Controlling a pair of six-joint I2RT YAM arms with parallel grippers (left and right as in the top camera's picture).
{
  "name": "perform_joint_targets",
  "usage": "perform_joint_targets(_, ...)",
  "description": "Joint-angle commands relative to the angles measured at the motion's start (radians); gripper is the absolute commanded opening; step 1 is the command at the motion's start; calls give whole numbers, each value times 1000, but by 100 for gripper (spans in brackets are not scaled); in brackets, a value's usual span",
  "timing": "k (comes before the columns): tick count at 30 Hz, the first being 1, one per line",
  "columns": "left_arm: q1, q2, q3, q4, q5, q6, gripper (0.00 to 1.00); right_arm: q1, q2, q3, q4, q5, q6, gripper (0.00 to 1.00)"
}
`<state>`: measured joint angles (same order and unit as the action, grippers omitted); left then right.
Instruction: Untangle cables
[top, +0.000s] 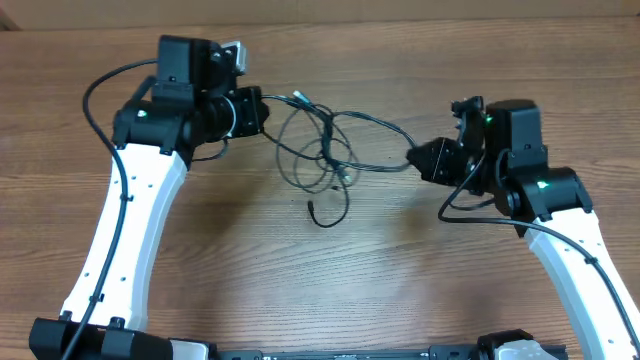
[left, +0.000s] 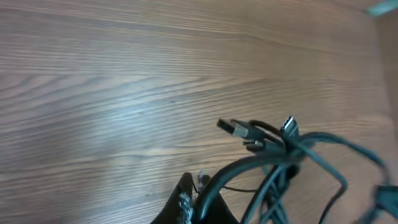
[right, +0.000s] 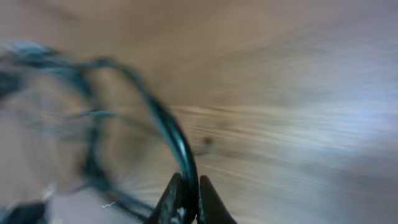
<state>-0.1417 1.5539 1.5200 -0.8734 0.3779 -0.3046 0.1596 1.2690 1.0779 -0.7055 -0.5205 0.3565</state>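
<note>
The cables are thin black cords tangled in loose loops at the table's middle, with small plug ends. My left gripper is shut on one cord at the tangle's left end. In the left wrist view the cord runs out of the jaws toward a cluster of plugs. My right gripper is shut on a cord at the tangle's right end. In the right wrist view, which is blurred, that cord rises from between the fingers.
The wooden table lies under everything. Thicker black wires run along both white arms. One loose plug end hangs toward the front of the tangle.
</note>
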Motion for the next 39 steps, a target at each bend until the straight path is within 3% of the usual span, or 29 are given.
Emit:
perform_joint_targets(1,-32,-21,33,-15,1,48,4,3,-1,4,124,-327,-63,4)
perform_joint_targets(6,-148,15,33,-1,20,23,4,122,0,4,367,-338,112,4)
perform_joint_targets(10,-210,62,33,44,62,-10,4,243,0,4,567,-232,259,4)
perform_joint_targets(14,-233,113,33,71,143,-13,5,299,0,5,623,-124,331,4)
perform_joint_targets(17,-239,137,33,77,188,-13,39,321,0,5,560,-6,332,4)
perform_joint_targets(19,-239,137,33,91,229,-13,49,325,0,5,520,49,332,4)
perform_joint_targets(23,-207,137,33,44,187,58,81,325,0,5,451,179,356,4)
perform_joint_targets(33,-53,137,33,-138,141,201,59,325,29,4,400,291,423,4)
perform_joint_targets(34,-52,137,33,-142,139,201,53,325,35,4,400,291,426,4)
perform_joint_targets(35,-52,137,33,-148,142,205,31,325,45,4,400,291,433,4)
perform_joint_targets(36,-61,137,33,-151,177,228,17,325,53,4,401,291,441,4)
perform_joint_targets(37,-76,137,33,-151,226,241,15,325,63,4,402,289,449,4)
perform_joint_targets(39,-111,138,33,-143,283,254,26,324,68,4,410,274,448,4)
